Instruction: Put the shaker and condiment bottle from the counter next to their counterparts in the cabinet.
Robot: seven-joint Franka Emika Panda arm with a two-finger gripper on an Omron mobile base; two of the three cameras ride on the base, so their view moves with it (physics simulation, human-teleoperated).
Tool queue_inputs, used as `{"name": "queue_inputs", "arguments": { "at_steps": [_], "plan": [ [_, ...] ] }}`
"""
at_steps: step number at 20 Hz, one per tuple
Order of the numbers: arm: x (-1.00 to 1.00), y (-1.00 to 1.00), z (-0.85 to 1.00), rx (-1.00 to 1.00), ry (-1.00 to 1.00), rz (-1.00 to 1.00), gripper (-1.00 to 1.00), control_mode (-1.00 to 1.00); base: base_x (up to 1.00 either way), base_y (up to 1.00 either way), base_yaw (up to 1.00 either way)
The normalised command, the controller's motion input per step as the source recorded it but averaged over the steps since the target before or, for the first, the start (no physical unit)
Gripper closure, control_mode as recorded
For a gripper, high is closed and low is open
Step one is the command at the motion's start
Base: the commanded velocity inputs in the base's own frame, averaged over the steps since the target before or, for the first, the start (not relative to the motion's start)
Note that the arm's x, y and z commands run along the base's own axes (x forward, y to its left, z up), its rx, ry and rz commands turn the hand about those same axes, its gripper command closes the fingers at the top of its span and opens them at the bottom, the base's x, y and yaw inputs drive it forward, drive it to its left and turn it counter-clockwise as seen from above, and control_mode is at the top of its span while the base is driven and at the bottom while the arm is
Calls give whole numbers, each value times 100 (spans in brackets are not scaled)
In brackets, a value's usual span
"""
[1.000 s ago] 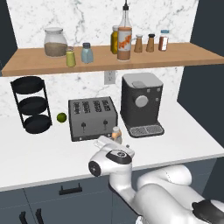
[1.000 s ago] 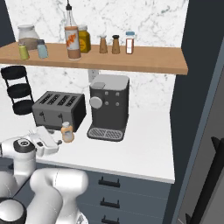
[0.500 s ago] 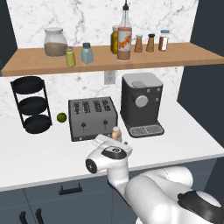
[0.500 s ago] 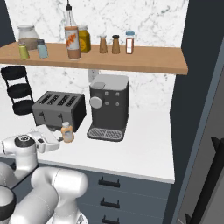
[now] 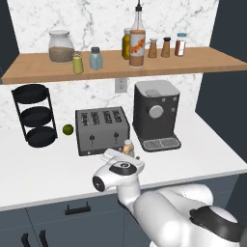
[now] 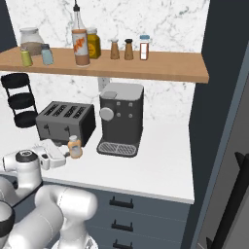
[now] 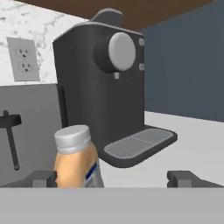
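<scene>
A: Reaching low over the broad white counter, the two-finger gripper has its jaws spread wide, holding nothing. The small squat peach-orange condiment bottle with the whitish cap stands just beyond the fingertips, lined up nearer one finger than the other.

B: Where is that relative to the black coffee machine?

A: Just off its drip-tray corner, on the side toward the grey four-slot toaster, upright on the worktop. From the right base view the bottle stands just in front of the toaster's near corner.

B: How would it handle?

A: I'd judge it light and rigid, probably smooth plastic, so slippery rather than fragile. Being squat, it should not tip easily. Best taken around the belly over the label, below the cap.

B: And the rest of the job?

A: The small yellow-green shaker with the grey cap is already on the long tan wooden shelf above the machine, just beside the pale blue shaker. The tall orange-labelled glass bottle with the thin black spout stands almost directly over the machine.
</scene>
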Motion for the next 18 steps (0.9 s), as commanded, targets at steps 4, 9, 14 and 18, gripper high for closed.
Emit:
{"name": "queue_inputs", "arguments": {
  "at_steps": [4,9,14,18],
  "plan": [
    [12,0,-2,0,0,0,-100,-100,0,0,0],
    [26,0,-6,-2,0,0,-100,-100,0,0,0],
    [18,0,-9,-3,0,0,-100,-100,0,0,0],
    [4,0,-14,-3,0,0,-100,-100,0,0,0]
  ]
}}
